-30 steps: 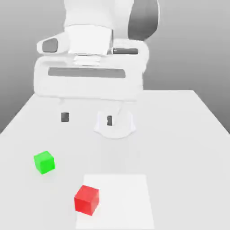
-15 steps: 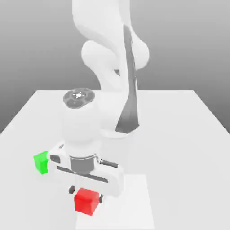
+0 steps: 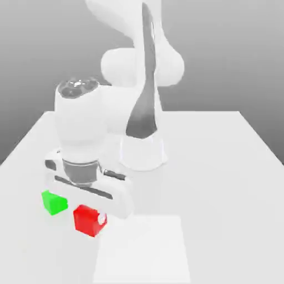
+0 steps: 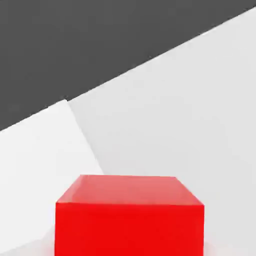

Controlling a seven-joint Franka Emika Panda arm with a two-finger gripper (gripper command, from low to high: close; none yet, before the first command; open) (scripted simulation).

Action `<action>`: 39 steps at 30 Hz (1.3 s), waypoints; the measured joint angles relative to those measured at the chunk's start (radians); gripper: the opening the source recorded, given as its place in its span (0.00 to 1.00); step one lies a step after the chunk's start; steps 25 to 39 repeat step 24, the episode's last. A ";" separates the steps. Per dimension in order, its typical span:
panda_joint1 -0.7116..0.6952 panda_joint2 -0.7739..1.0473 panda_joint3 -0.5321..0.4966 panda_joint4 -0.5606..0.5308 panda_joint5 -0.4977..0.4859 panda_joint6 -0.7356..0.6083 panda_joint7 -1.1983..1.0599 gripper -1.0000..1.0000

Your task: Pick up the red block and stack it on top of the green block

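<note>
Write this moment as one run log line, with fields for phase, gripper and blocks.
phase: carry | gripper: shut on red block, lifted | green block: on table, beside, not yet stacked

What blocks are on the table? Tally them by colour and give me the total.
Red block: 1
Green block: 1
Total: 2 blocks

I see two blocks near the table's front edge. One block sits just right of the other in the exterior view.
</note>
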 joint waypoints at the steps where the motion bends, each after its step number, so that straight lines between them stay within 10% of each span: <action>1: -0.044 -0.036 -0.018 -0.028 -0.014 -0.007 0.032 0.00; 12: -0.182 0.044 -0.090 -0.146 0.091 0.188 0.058 0.00; 13: -0.183 0.066 -0.083 -0.146 0.111 0.208 0.044 1.00; 39: -0.216 -0.059 -0.078 -0.150 0.019 0.091 0.108 1.00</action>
